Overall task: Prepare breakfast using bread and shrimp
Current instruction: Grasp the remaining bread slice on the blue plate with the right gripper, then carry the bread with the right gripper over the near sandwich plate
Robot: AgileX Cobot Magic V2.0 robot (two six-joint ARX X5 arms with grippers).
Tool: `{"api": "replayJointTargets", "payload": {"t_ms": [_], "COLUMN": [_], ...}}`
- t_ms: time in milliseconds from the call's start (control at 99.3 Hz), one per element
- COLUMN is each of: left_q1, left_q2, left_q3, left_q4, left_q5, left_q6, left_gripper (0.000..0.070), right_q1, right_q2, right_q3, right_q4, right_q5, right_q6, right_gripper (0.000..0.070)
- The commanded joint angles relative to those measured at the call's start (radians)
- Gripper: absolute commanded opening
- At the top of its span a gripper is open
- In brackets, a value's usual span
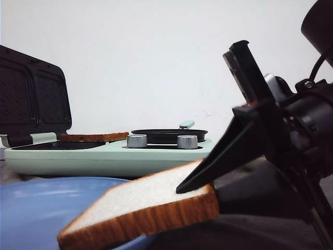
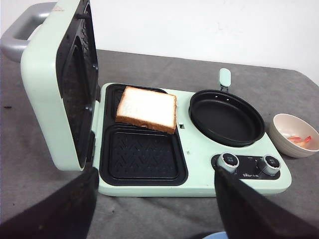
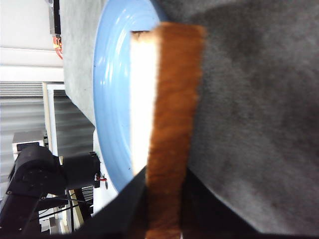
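My right gripper (image 1: 200,188) is shut on one corner of a bread slice (image 1: 140,208). The slice hangs tilted, its far end over the blue plate (image 1: 31,208). The right wrist view shows its brown crust (image 3: 169,109) pinched between the two fingers of that gripper (image 3: 164,219). A second slice (image 2: 147,108) lies on the far grill plate of the mint-green breakfast maker (image 2: 199,169), and also shows in the front view (image 1: 93,137). Shrimp pieces (image 2: 300,140) lie in a small beige bowl (image 2: 281,130). My left gripper (image 2: 155,214) hovers open before the maker, holding nothing.
The maker's lid (image 2: 50,84) stands open at its left. The near grill plate (image 2: 142,157) is bare. A black round pan (image 2: 227,117) sits on the maker's right half, with two silver knobs (image 2: 228,160) in front. Grey cloth (image 2: 149,214) covers the table.
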Motion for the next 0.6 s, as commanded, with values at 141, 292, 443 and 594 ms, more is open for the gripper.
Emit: {"api": "replayJointTargets", "payload": {"t_ms": [141, 292, 443, 594], "left_q1": [0.0, 0.0, 0.0, 0.0], "left_q2": [0.001, 0.001, 0.001, 0.001], "left_q3": [0.007, 0.007, 0.007, 0.007], "left_q4": [0.007, -0.01, -0.017, -0.015], "left_q5": [-0.003, -0.003, -0.003, -0.004], "left_q6": [0.008, 0.008, 0.008, 0.009], "left_gripper": [0.0383, 0.0383, 0.0383, 0.0383], "right_q1": [0.012, 0.013, 0.013, 0.014], "right_q2": [0.01, 0.009, 0.009, 0.009], "right_q3": [0.008, 0.008, 0.011, 0.035], "right_q4": [0.055, 0.171, 0.242, 0.242], "right_q5": [0.0, -0.001, 0.001, 0.0], "right_q6": [-0.013, 0.016, 0.054, 0.059], "right_gripper": [0.0, 0.0, 0.0, 0.0]}}
